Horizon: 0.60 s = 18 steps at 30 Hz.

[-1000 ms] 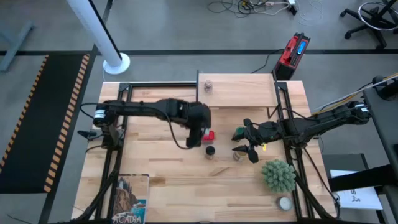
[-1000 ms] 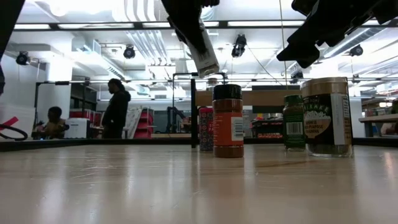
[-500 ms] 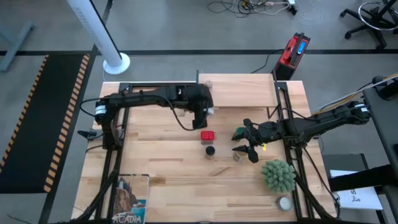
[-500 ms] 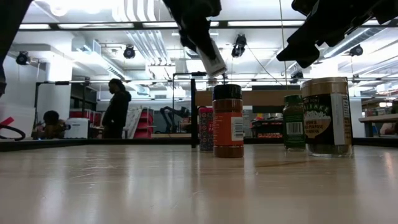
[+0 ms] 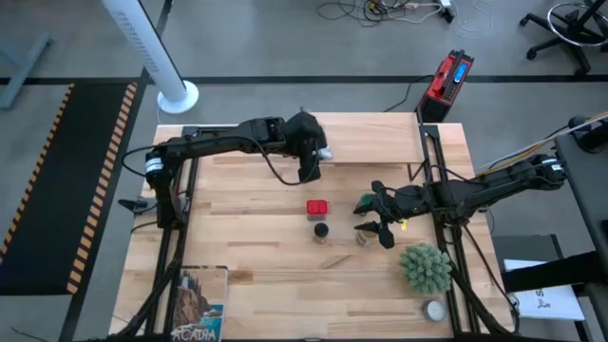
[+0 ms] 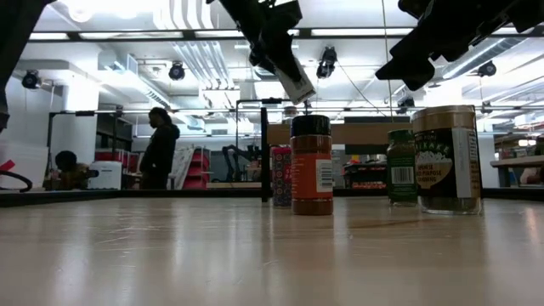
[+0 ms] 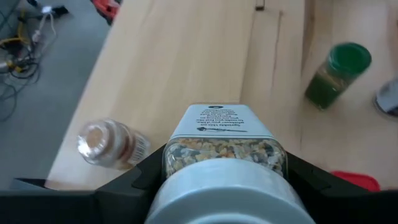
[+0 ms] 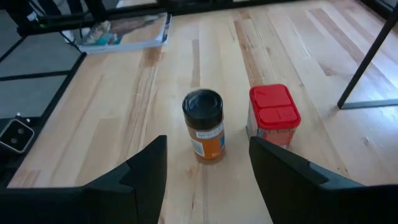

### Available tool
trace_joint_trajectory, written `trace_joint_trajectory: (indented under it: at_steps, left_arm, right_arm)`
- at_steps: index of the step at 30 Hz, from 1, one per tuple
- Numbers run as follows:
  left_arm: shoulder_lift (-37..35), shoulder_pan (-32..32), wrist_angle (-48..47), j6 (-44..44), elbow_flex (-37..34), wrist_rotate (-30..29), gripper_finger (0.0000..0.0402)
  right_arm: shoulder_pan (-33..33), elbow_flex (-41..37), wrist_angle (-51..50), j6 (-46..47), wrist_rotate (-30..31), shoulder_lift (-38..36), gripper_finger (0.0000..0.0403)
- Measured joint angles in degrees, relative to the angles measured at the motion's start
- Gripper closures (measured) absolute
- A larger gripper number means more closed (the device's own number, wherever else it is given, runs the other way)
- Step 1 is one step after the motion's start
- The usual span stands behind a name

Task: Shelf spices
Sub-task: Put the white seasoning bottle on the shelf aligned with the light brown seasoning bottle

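The left gripper (image 5: pixel 318 152) is holding a white-lidded jar (image 7: pixel 225 163), fingers closed on it, above the shelf (image 5: pixel 366 141) at the worktop's far edge. The jar is lying tilted, its long axis running away from the wrist camera, base pointing ahead. One tan jar (image 7: pixel 112 143) is already standing on the shelf. Near the worktop's middle, the red tin (image 5: pixel 317 207), black-lidded jar (image 5: pixel 321 230), green-lidded jar (image 6: pixel 401 166) and a grey-lidded jar (image 6: pixel 445 159) are waiting. The right gripper (image 5: pixel 380 217) is hovering open there, empty.

left pincer (image 5: pixel 314 158) with white-lidded jar (image 7: pixel 225 163), apparently moved over shelf (image 5: pixel 366 138)
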Motion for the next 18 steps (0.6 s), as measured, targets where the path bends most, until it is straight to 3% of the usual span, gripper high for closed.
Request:
trace_joint_trajectory:
  at_steps: [18]
  left_arm:
    - [0.0,1.4,7.2,1.7,0.0,2.0,0.0212]
  right_arm:
    - [0.0,0.0,0.7,-0.9,0.0,0.0,0.0199]
